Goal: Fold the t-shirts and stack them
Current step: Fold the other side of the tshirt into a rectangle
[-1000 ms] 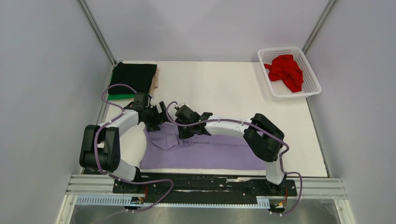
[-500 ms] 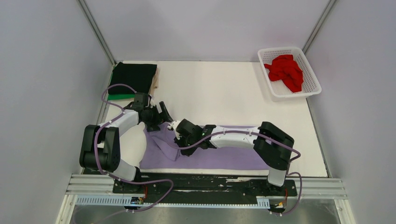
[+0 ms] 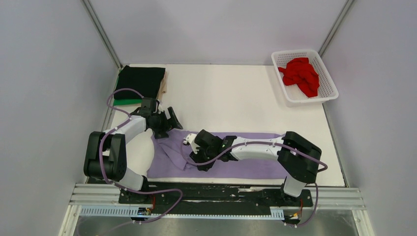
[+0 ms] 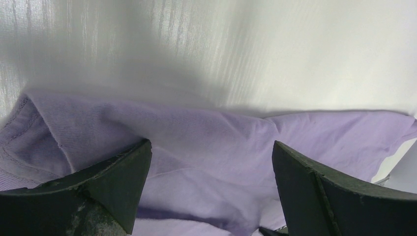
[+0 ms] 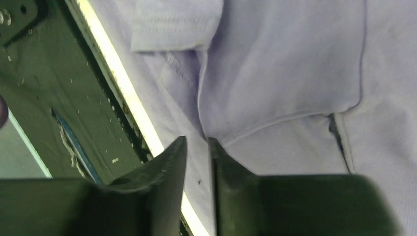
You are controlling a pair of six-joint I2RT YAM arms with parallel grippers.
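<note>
Mid-fold: you are working the light purple soft-cloth t-shirt, which lies as a long band along the near edge of the white table. Its left end is rumpled, with a sleeve hem and stitched seams showing. Your left gripper hangs wide open over the shirt's far left corner, holding nothing. Your right gripper sits low over the cloth with only a thin slit between its fingers. A fold of the shirt seems caught there, about to be let go, though the close view leaves that unsure. The next move likely calls for smoothing that limp, creased left end. A folded black t-shirt lies on a green one at far left. The crumpled bright red t-shirt fills the white latticed plastic basket.
</note>
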